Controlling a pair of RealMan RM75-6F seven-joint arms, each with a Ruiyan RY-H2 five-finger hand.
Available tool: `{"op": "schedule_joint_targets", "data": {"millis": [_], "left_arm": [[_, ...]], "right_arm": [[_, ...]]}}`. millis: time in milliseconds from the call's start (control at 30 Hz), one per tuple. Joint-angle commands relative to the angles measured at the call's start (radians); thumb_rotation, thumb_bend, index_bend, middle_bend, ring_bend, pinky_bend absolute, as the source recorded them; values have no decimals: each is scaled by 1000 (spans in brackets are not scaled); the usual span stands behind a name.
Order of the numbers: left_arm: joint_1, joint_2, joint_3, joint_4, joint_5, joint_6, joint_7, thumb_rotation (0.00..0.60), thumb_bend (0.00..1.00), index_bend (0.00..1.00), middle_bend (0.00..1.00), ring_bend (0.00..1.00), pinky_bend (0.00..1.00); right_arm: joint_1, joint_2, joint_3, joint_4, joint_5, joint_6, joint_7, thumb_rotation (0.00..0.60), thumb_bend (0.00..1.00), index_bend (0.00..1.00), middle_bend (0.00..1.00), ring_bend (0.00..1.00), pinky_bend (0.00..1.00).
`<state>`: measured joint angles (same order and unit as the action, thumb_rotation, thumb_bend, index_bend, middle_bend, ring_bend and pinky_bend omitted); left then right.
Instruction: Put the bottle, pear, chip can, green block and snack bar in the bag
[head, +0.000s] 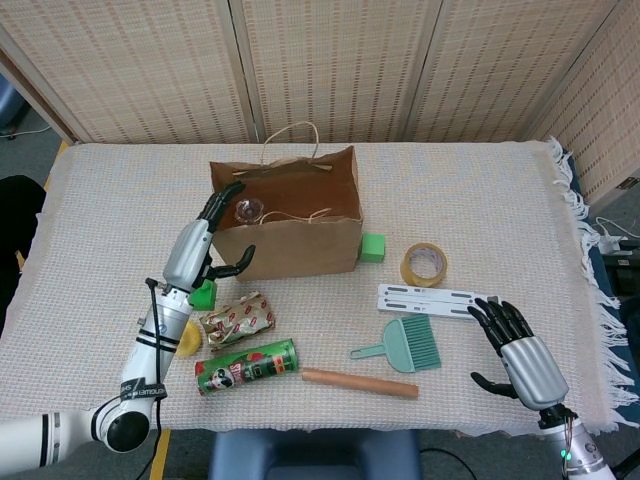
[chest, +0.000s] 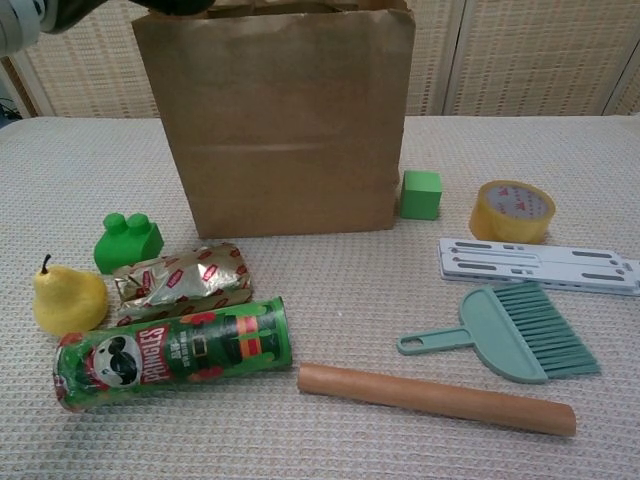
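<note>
The brown paper bag (head: 290, 235) stands open at mid-table. Inside it, near the left wall, lies the clear bottle (head: 247, 209). My left hand (head: 215, 232) hovers at the bag's left rim with its fingers spread and nothing in them. In front of the bag, toward the left, are a green studded block (head: 203, 294), the snack bar (head: 237, 319), the pear (chest: 68, 298) and the green chip can (head: 247, 366). A green cube (head: 372, 247) sits by the bag's right corner. My right hand (head: 520, 345) hovers open near the table's front right.
A tape roll (head: 423, 264), a white slotted rail (head: 430, 299), a teal hand brush (head: 405, 345) and a wooden rod (head: 360, 383) lie to the right and in front of the bag. The cloth's fringed edge runs along the right side.
</note>
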<state>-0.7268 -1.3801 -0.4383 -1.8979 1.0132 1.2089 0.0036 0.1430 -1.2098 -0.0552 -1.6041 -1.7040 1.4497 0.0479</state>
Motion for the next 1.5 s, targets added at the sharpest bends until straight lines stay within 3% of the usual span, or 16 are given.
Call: {"op": "schedule_joint_targets", "data": {"millis": [33, 167, 333, 500, 633, 700, 767, 833, 967, 1167, 1500], "left_arm": [[57, 45, 32, -14, 55, 38, -29, 600, 450, 119, 36, 48, 192], [138, 103, 72, -12, 139, 98, -86, 600, 494, 191, 128, 124, 270], [241, 162, 144, 37, 258, 184, -149, 600, 538, 422, 394, 337, 452], [329, 237, 243, 98, 353, 213, -173, 600, 538, 433, 438, 385, 505], [375, 292, 342, 153, 434, 187, -144, 600, 517, 410, 413, 368, 485], [391, 310, 400, 178, 479, 159, -117, 600, 468, 335, 344, 299, 419], [395, 321, 451, 193, 518, 118, -80, 600, 397, 140, 164, 130, 258], [389, 318, 484, 203, 548, 76, -38, 600, 363, 23, 34, 22, 146], [368, 291, 507, 193, 556, -2, 41, 600, 350, 0, 0, 0, 82], [312, 235, 491, 178, 500, -126, 171, 600, 348, 0, 0, 0, 59], [272, 153, 459, 221, 403, -197, 290, 600, 353, 0, 0, 0, 59]], "right_arm": [[-1, 0, 0, 1, 0, 1, 1, 600, 66, 0, 0, 0, 0], [0, -1, -1, 2, 0, -1, -1, 600, 66, 0, 0, 0, 0], [-1, -2, -3, 2, 0, -3, -7, 600, 67, 0, 0, 0, 0], [-2, -5, -3, 1, 2, -4, -16, 600, 66, 0, 0, 0, 0], [-3, -7, -3, 1, 5, -7, -23, 600, 67, 0, 0, 0, 0], [-3, -9, -4, 0, 6, -9, -29, 600, 67, 0, 0, 0, 0], [-4, -10, -5, 0, 5, -11, -35, 600, 67, 0, 0, 0, 0], [-4, -12, -6, -1, 4, -12, -39, 600, 66, 0, 0, 0, 0], [-2, -15, -9, -1, -4, -13, -45, 600, 67, 0, 0, 0, 0], [0, -15, -8, -2, -8, -11, -36, 600, 67, 0, 0, 0, 0], [-15, -64, 24, 71, -101, 157, 83, 600, 66, 0, 0, 0, 0]]}}
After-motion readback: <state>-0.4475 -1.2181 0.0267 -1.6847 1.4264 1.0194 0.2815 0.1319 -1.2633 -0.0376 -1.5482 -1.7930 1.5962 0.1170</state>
